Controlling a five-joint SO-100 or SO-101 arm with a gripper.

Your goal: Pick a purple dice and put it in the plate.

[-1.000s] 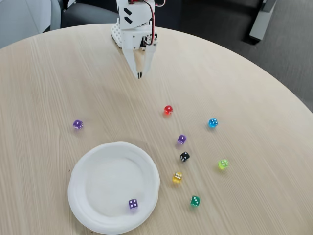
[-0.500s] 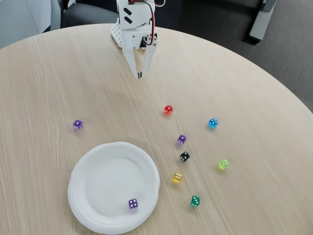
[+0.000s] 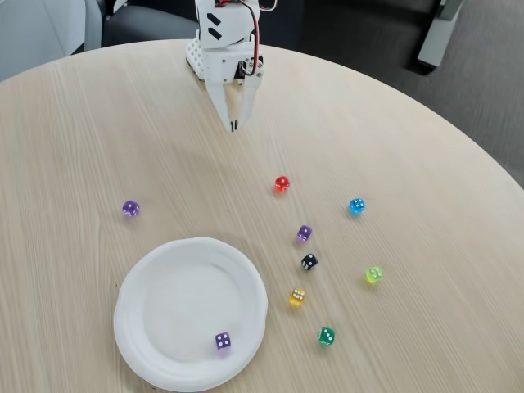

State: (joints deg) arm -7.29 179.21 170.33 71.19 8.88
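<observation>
1. In the fixed view, the white two-finger gripper point(image 3: 233, 125) hung near the far edge of the round, pale wood-grain table point(image 3: 98, 131), its tapered fingers pressed together to a point, holding nothing.
2. The round white paper plate with a shallow raised rim point(image 3: 164, 266) lay by the near edge, left of centre. A tiny translucent purple die with white pips point(image 3: 223, 341) sat inside it, close to its near-right rim.
3. A second purple die point(image 3: 130, 209) stood alone on bare wood beyond the plate, toward the left edge, with open room all round.
4. A third purple die point(image 3: 304, 233) lay right of the plate, just beyond a black die point(image 3: 309, 262).
5. A translucent red die point(image 3: 282, 184) sat nearest the gripper, with bare wood between them.
6. A blue die point(image 3: 356, 205), a lime-green die point(image 3: 373, 274), a yellow die point(image 3: 297, 296) and a dark green die point(image 3: 327, 336) were scattered toward the right, each apart from the others.
7. Wide empty tabletop lay along the left and far-right edges.
</observation>
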